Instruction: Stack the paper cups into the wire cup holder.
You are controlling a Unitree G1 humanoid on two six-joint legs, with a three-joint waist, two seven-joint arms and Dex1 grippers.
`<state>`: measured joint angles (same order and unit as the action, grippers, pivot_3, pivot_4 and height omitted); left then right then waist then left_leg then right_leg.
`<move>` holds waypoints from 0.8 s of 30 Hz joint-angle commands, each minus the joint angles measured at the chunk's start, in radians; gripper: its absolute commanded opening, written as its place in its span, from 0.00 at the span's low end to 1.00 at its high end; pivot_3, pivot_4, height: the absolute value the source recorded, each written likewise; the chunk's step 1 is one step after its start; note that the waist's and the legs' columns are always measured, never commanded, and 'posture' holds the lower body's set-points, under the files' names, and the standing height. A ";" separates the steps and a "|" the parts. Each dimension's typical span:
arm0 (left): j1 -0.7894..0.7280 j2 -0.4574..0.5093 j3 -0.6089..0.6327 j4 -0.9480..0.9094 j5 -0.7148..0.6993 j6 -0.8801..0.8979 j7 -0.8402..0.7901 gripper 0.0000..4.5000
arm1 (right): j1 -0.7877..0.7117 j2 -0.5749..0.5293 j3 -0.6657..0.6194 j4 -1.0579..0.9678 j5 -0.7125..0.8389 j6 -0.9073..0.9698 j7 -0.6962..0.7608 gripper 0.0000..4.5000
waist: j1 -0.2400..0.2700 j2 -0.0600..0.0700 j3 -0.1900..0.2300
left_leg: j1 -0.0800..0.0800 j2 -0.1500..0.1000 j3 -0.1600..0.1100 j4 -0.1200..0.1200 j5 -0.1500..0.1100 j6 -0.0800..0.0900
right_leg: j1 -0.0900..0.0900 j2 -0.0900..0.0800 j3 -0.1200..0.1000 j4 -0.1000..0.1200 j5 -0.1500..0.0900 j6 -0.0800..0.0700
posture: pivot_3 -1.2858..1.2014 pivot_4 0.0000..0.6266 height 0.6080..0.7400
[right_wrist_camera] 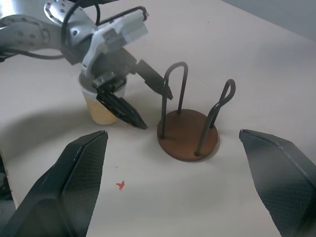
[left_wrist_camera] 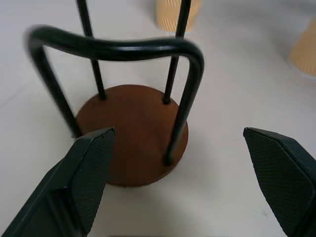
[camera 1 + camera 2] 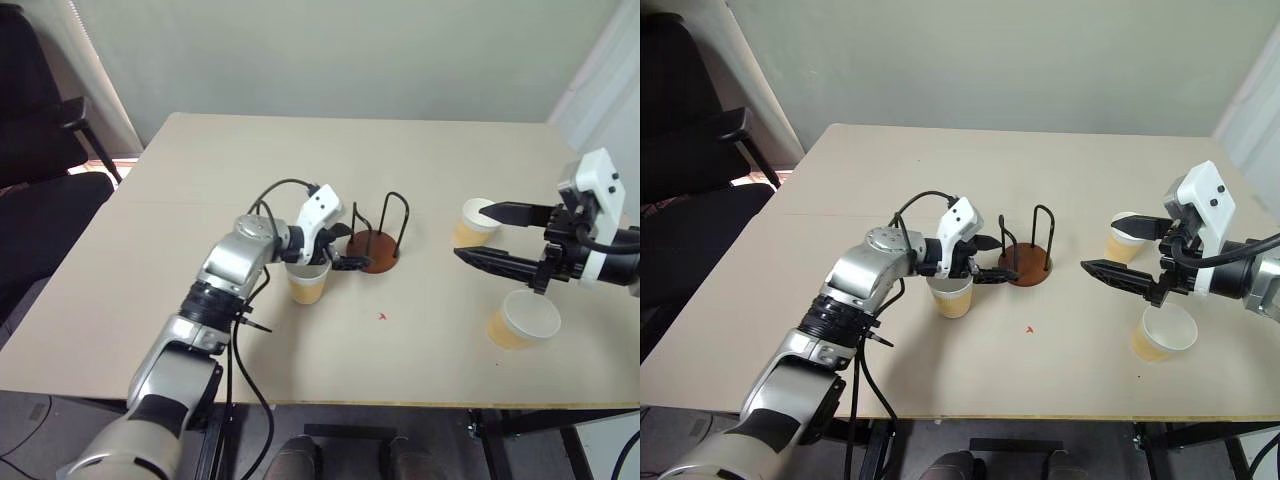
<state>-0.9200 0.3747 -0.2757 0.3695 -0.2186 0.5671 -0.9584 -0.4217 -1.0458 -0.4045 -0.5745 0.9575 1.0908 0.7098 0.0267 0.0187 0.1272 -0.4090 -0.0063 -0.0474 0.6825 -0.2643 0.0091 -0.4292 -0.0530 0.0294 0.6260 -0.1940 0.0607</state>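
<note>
The wire cup holder (image 3: 378, 252), a brown disc with two black loops, stands empty at the table's middle. My left gripper (image 3: 347, 251) is open just left of it, fingers pointing at its base (image 2: 133, 133), with nothing between them. One paper cup (image 3: 308, 284) stands upright on the table under my left wrist. My right gripper (image 3: 470, 234) hovers open and empty to the holder's right. A second paper cup (image 3: 472, 223) stands just behind its fingertips. A third paper cup (image 3: 523, 320) stands nearer the front edge, below that gripper.
The beige table (image 3: 200, 200) has a small red mark (image 3: 381, 316) in front of the holder. A black chair (image 3: 40, 140) stands off the table's left side. A black cable (image 3: 262, 200) loops from my left forearm.
</note>
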 commanded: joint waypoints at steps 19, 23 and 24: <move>-0.017 0.072 0.025 -0.165 0.020 0.053 -0.066 1.00 | 0.061 -0.039 -0.065 -0.018 0.023 -0.039 -0.008 0.98 | 0.001 0.000 0.000 | 0.000 0.000 0.000 0.000 0.000 0.001 | 0.000 0.000 0.001 0.000 -0.001 0.002 | 0.52 0.24 1.00; -0.027 0.056 0.011 -0.122 0.038 0.032 -0.049 1.00 | 0.057 -0.047 -0.056 -0.010 0.020 -0.048 -0.005 0.98 | 0.004 0.000 0.000 | 0.000 -0.001 0.000 0.001 0.001 0.002 | 0.000 0.000 0.001 0.000 -0.001 0.002 | 0.52 0.24 1.00; -0.028 0.052 0.011 -0.119 0.039 0.031 -0.047 1.00 | 0.058 -0.048 -0.056 -0.009 0.020 -0.050 -0.005 0.98 | 0.004 0.000 0.000 | 0.000 -0.001 0.000 0.001 0.001 0.002 | 0.000 0.000 0.001 0.000 -0.001 0.002 | 0.52 0.24 1.00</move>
<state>-0.9304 0.4341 -0.2742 0.2613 -0.1860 0.6151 -1.0122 -0.3587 -1.0755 -0.4274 -0.5785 0.9771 1.0613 0.6985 0.0305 0.0184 0.1274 -0.4094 -0.0070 -0.0475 0.6835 -0.2638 0.0111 -0.4288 -0.0532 0.0303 0.6261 -0.1945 0.0630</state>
